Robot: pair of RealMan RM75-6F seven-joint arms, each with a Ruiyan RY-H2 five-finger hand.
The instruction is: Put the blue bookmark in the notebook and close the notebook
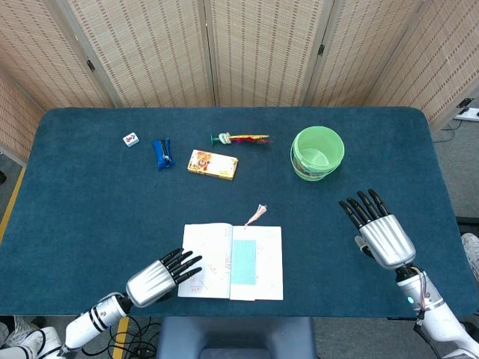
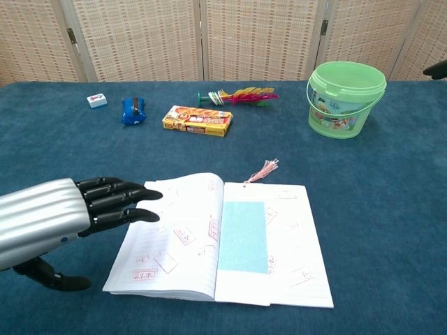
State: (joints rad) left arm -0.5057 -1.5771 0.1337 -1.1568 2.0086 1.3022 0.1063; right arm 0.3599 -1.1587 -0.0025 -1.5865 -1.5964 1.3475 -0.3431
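Notebook (image 2: 220,241) open, blue bookmark (image 2: 243,236) inside; left hand (image 2: 49,218) beside it, fingers spread, empty; risk: bookmark dislodged on closing.

No text reads clearly — red stamp-like marks on the notebook (image 2: 209,241) pages and print on the yellow box (image 2: 198,120) stay illegible.
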